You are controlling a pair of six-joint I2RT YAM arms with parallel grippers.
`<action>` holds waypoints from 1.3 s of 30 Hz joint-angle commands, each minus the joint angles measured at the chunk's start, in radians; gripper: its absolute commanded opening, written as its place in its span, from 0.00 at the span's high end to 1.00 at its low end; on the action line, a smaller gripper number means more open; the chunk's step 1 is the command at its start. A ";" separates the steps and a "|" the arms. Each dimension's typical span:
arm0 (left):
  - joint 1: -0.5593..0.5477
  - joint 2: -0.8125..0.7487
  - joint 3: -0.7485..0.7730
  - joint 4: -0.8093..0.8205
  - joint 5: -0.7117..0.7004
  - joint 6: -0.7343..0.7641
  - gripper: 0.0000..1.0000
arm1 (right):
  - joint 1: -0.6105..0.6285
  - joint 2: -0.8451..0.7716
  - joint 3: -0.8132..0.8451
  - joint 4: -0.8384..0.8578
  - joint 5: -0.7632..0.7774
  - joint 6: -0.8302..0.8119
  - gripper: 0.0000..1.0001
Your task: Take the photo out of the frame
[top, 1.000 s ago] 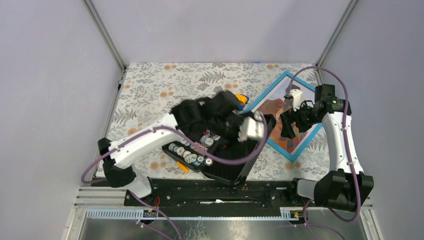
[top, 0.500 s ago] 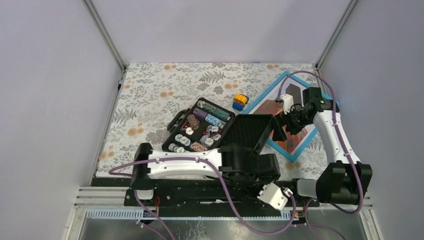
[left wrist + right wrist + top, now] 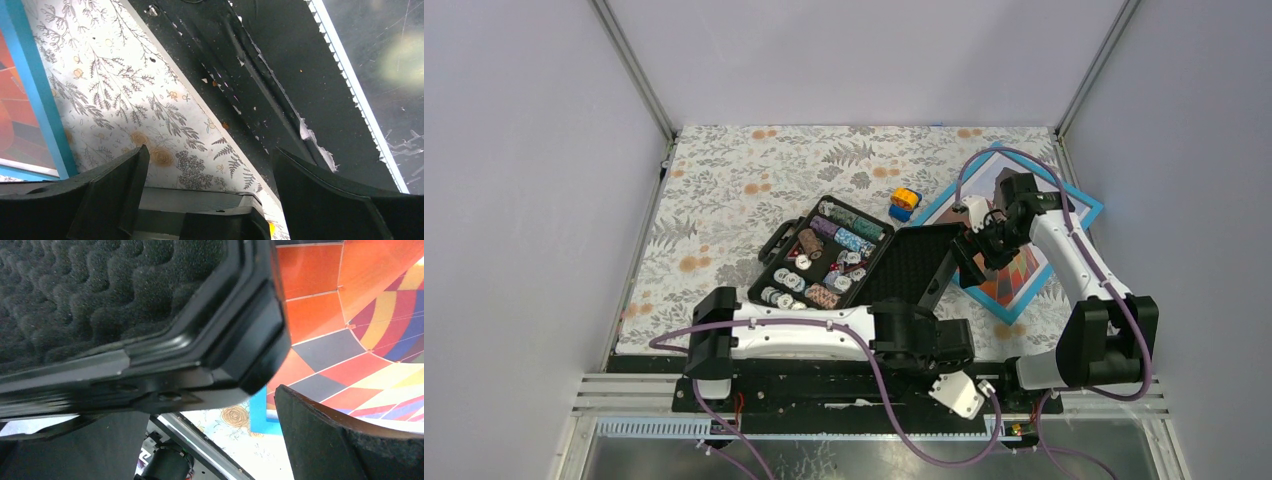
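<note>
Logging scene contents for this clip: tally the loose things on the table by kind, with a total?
Framed photo: 1
Chip case, open: 1
Small orange-and-blue toy: 1
Small yellow-orange item by the case: 1
Total: 4 (chips inside the case not counted singly; too small to count)

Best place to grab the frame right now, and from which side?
Judging by its pose, the far-right rim. The frame lies flat and skewed on the table, photo up, and the open case lid overlaps its left corner. The right gripper, jaws open, hovers beside the lid. Its far-right blue edge is bare, so pinch that thin rim from the right.
</note>
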 commanded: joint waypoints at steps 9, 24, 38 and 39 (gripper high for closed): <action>0.142 -0.062 -0.036 -0.033 0.049 -0.012 0.01 | 0.106 0.065 0.054 0.119 0.029 0.080 0.00; 0.173 -0.061 -0.161 0.036 -0.020 0.004 0.02 | 0.143 0.114 0.063 0.174 0.045 0.111 0.00; 0.287 -0.052 -0.212 0.068 -0.127 0.050 0.03 | 0.204 0.239 0.158 0.328 0.063 0.206 0.00; 0.301 -0.057 -0.219 0.070 -0.132 0.055 0.03 | 0.210 0.251 0.171 0.337 0.066 0.213 0.00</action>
